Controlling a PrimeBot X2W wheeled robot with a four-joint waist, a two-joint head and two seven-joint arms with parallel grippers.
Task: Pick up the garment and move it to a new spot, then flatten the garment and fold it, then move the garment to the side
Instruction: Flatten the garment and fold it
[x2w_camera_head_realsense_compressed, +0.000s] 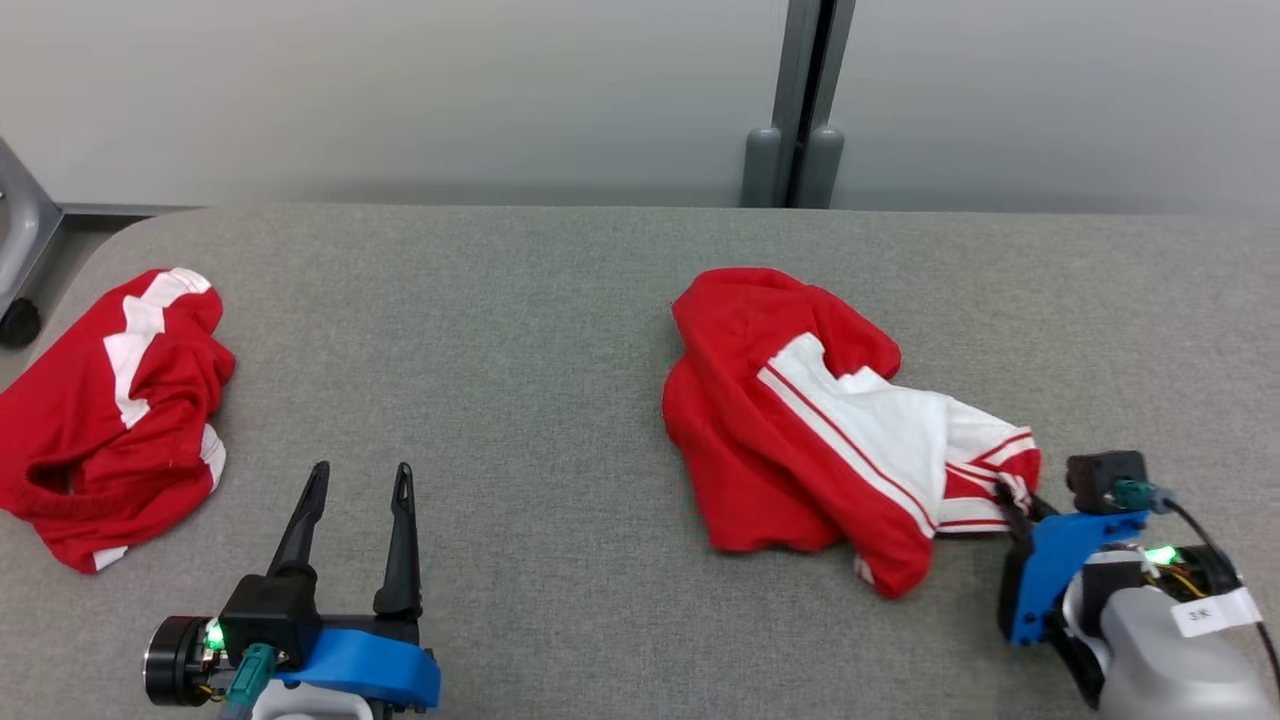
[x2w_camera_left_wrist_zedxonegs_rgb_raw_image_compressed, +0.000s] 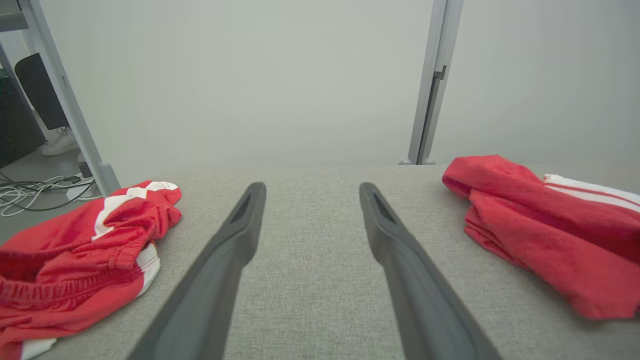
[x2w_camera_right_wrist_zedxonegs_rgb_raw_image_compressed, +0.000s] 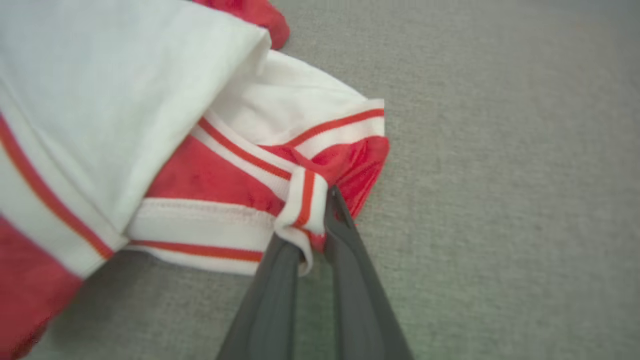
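Crumpled red and white jersey garment (x2w_camera_head_realsense_compressed: 800, 420), heaped right of centre on flat grey felt-like tabletop (x2w_camera_head_realsense_compressed: 520, 330). Pinched at its striped hem corner by right gripper (x2w_camera_right_wrist_zedxonegs_rgb_raw_image_compressed: 313, 222), fingers nearly together on a thin fold. Best lifted slowly and straight up, checking that the small bite holds before carrying across. Soft, limp knit; white band with thin red stripes; likely to sag and drag. Left gripper (x2w_camera_head_realsense_compressed: 362, 468) spread wide, holding nothing, above bare table. Second red and white cloth heap (x2w_camera_head_realsense_compressed: 100, 420) at far left edge.
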